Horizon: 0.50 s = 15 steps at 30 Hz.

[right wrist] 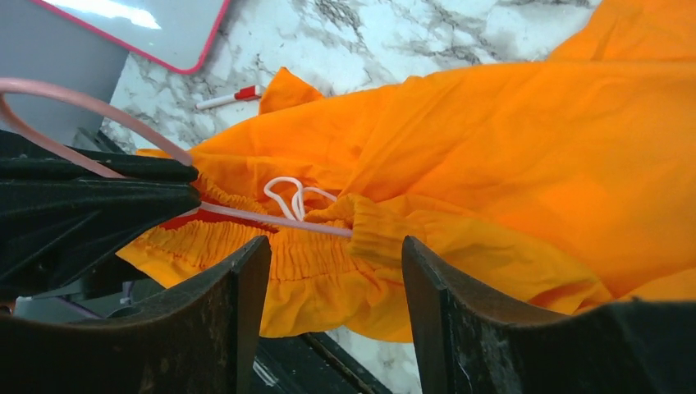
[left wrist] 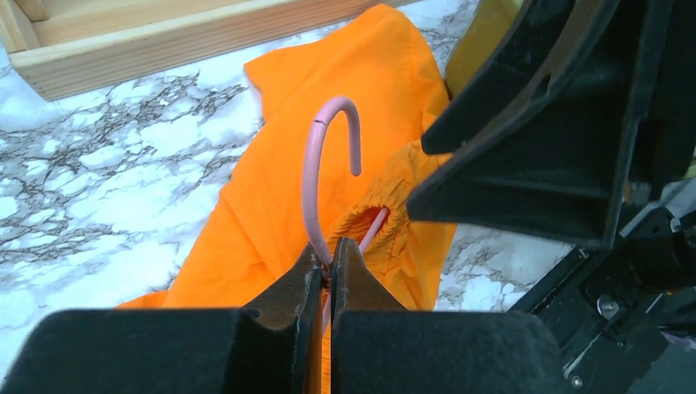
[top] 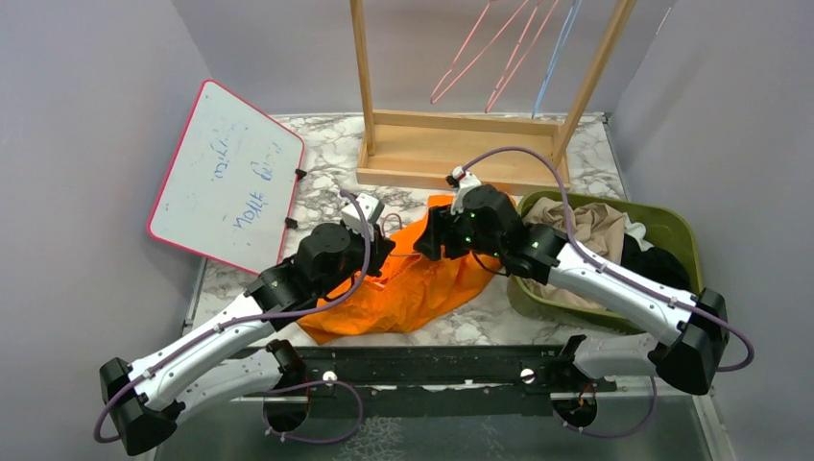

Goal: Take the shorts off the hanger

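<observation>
The orange shorts (top: 408,288) lie crumpled on the marble table (top: 538,317) between the two arms. Their long axis runs on a diagonal, from the near left by the left arm up toward the wooden rack base (top: 461,154) at the far right. The gathered waistband (right wrist: 246,246) is bunched where the grippers meet, with the white drawstring (right wrist: 291,193) looped on top of it, and the looser cloth spreads away from there. The pink hanger (left wrist: 316,172) is threaded through the waist; its hook stands clear of the fabric and curls over, its tip pointing back toward the left gripper (left wrist: 327,264), whose fingers are clamped together on the hanger's neck just below the hook. In the right wrist view a thin pale bar of the hanger crosses the waistband and vanishes into the cloth, so how much of the hanger is inside cannot be seen. The right gripper (right wrist: 332,283) hangs right over the waistband with its fingers (right wrist: 246,312) set well apart and orange fabric showing between them; whether they touch the cloth is not clear. From above, both gripper heads cover the waist and the hanger almost wholly. To the right a green bin (top: 683,226) holds tan cloth and black cloth, partly hidden by the right arm.
</observation>
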Available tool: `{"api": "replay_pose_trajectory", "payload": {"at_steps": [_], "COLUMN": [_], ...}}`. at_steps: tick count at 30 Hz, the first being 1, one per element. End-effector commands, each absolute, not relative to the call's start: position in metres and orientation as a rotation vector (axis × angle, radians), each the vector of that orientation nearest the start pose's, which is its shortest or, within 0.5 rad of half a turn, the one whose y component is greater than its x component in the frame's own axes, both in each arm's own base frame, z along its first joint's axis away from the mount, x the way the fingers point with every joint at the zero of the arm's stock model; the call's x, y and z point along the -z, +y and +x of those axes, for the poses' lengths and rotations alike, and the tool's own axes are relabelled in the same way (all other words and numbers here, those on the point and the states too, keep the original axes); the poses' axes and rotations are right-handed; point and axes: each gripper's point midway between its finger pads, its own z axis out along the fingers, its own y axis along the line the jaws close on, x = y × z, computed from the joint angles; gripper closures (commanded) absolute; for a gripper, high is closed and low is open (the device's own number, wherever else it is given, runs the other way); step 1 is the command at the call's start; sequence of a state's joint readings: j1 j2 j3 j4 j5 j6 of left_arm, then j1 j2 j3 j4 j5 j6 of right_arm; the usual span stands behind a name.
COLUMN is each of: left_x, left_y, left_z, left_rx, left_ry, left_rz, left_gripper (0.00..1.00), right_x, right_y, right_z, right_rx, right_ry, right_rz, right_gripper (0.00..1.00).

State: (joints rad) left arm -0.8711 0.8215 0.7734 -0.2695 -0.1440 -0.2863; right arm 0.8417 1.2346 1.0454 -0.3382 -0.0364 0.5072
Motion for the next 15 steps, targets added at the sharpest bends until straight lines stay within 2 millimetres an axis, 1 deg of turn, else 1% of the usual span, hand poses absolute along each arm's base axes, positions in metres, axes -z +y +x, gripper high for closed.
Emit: {"api": "replay_pose_trajectory", "payload": {"at_steps": [1, 3, 5, 6, 9, 12, 15], "left_x": [-0.26, -0.263, -0.266, -0.267, -0.265, -0.262, -0.259], "left_y": [-0.218, -0.215, -0.214, -0.215, -0.219, -0.222, -0.221], "left_z": [0.224, 0.222, 0.219, 0.216, 0.209, 0.203, 0.203], "left_rx": [0.593, 0.598, 0.618, 0.633, 0.673, 0.708, 0.705], "left_ry": [1.795, 1.777, 1.765, 1.761, 1.76, 1.771, 1.799], "left_rz": [0.334, 0.324, 0.33, 0.339, 0.377, 0.393, 0.377], "left_gripper": [1.0, 1.0, 1.0, 1.0, 1.0, 1.0, 1.0], "right_x": [-0.211, -0.203, -0.188, -0.182, -0.166, -0.166, -0.175], "right_y": [0.287, 0.293, 0.302, 0.307, 0.317, 0.324, 0.326], "right_z": [0.238, 0.234, 0.231, 0.229, 0.231, 0.236, 0.241], "right_rx": [-0.605, -0.603, -0.606, -0.61, -0.614, -0.628, -0.631], "right_ry": [2.208, 2.221, 2.265, 2.289, 2.318, 2.307, 2.281], "right_rz": [-0.234, -0.249, -0.303, -0.332, -0.336, -0.312, -0.296], "right_gripper": [0.42, 0.43, 0.42, 0.41, 0.42, 0.46, 0.47]}}
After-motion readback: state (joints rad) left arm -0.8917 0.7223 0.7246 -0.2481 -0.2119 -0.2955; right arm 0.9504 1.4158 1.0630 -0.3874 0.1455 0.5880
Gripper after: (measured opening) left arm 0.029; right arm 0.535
